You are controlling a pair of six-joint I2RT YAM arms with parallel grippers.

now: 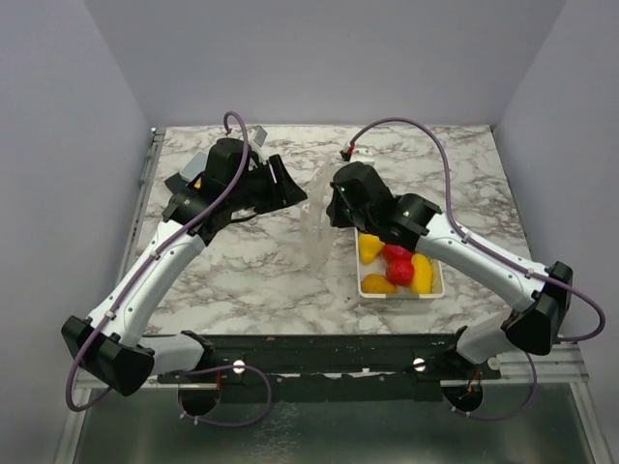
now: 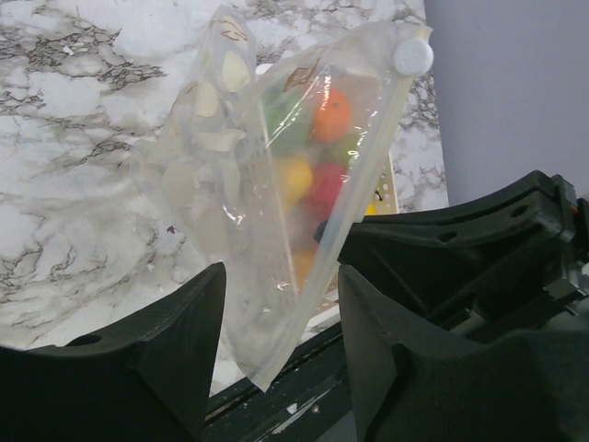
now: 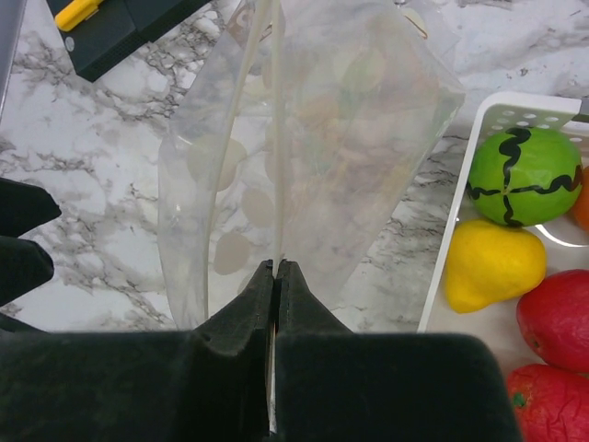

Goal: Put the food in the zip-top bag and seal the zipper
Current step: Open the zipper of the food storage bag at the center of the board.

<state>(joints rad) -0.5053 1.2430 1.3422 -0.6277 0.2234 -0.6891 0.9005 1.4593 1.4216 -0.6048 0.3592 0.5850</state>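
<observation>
Right gripper (image 3: pixel 275 269) pinched tight on zip-top bag (image 3: pixel 313 157), holding it upright over bench (image 3: pixel 92 203). Left gripper (image 2: pixel 281 276) partly open, bag's edge loose between jaws. Food (image 3: pixel 492 265) lies in white tray (image 3: pixel 457 221), just beside the bag.

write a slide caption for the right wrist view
Right claw pinches the clear zip-top bag upright beside a white tray of toy fruit.
</observation>
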